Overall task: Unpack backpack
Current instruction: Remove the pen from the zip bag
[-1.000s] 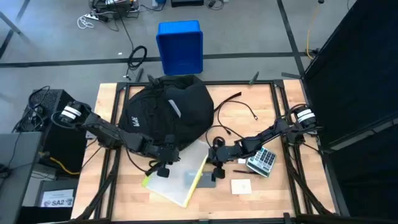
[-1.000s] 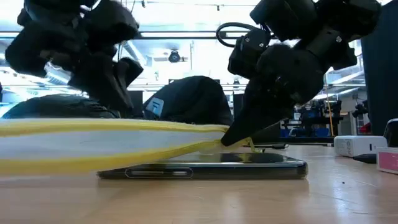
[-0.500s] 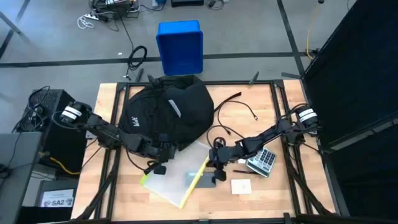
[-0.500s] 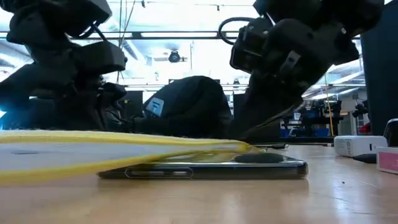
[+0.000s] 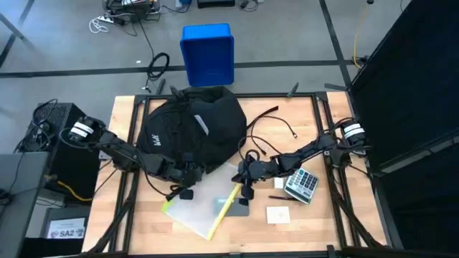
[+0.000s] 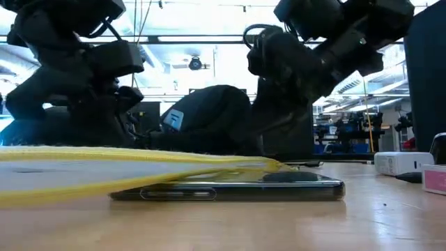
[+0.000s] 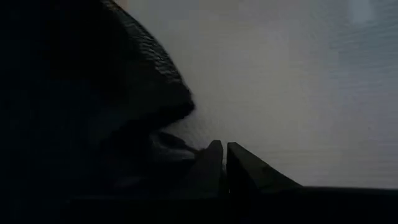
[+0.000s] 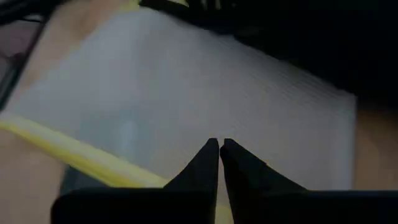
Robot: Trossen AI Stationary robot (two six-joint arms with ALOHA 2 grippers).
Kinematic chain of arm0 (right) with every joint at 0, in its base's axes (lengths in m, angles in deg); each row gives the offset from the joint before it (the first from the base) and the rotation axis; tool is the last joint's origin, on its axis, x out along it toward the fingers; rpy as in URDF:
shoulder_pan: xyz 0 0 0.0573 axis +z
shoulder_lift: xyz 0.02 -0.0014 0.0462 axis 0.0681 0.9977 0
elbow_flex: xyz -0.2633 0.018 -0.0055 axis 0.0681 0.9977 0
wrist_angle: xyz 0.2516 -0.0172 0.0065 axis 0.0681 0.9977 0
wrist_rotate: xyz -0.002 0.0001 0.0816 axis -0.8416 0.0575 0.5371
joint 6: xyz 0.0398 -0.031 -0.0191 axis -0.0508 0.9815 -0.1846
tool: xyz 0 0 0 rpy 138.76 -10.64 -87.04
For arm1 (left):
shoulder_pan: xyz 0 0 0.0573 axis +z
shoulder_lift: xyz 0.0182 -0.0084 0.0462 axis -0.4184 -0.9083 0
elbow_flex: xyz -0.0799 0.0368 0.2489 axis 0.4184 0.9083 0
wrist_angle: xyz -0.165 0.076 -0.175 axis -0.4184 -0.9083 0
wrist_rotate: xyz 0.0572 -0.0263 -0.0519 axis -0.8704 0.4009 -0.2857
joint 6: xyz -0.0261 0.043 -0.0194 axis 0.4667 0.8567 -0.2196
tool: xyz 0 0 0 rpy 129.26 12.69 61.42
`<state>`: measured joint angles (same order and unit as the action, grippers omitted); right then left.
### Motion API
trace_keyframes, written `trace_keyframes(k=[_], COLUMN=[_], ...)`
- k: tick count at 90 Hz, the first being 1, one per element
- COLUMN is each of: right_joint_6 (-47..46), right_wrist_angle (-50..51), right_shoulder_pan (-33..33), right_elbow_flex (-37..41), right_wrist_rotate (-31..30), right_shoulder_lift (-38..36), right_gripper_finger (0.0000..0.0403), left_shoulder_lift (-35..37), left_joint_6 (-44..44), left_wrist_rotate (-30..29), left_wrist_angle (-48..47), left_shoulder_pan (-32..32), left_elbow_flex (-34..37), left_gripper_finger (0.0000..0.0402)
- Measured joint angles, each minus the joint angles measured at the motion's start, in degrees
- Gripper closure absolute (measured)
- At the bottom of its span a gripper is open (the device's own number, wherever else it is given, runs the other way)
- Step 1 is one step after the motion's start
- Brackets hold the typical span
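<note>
A large rounded black fabric backpack (image 5: pixel 192 131) is seen lying on the far half of the wooden table, left of the middle, its bulging top reaching the far edge. A small white rectangular label and small white logo print are shown on its upper surface. In the low view it (image 6: pixel 212 115) appears as a dark mound.

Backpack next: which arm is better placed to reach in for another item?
Left, probably. The left end effector, fingers shut, sits at the backpack's near edge. The right end effector, also shut, is over the yellow-edged folder.
</note>
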<state>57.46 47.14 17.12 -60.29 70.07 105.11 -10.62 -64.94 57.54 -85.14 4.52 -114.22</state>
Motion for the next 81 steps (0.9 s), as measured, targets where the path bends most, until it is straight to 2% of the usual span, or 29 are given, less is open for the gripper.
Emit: trace_keyframes(k=[11,22,49,63,81], right_joint_6=[-0.67,-3.25,-6.72,-8.47,-9.14], right_wrist_angle=[6.03,13.07,21.67,28.57,39.2], right_shoulder_pan=[0.02,0.07,0.07,0.11,0.64], right_elbow_flex=[0.0,0.0,-0.32,-0.14,0.31], right_wrist_rotate=[2.82,1.78,0.51,-4.25,-8.9], right_shoulder_lift=[0.0,0.0,-0.84,-3.78,-11.84], right_gripper_finger=[0.0403,0.0403,0.0403,0.0403,0.0403], left_shoulder_lift=[0.0,0.0,0.0,0.0,0.0], left_joint_6=[0.79,0.86,0.92,0.9,0.73], left_wrist_rotate=[-0.8,-0.8,-0.74,-0.74,1.31], left_wrist_angle=[0.19,1.64,5.85,6.09,8.38], left_shoulder_pan=[0.02,0.02,0.02,0.02,-0.04], left_elbow_flex=[-1.11,-1.98,-2.05,-2.05,-2.05], left_gripper_finger=[0.0402,0.0402,0.0402,0.0402,0.0402])
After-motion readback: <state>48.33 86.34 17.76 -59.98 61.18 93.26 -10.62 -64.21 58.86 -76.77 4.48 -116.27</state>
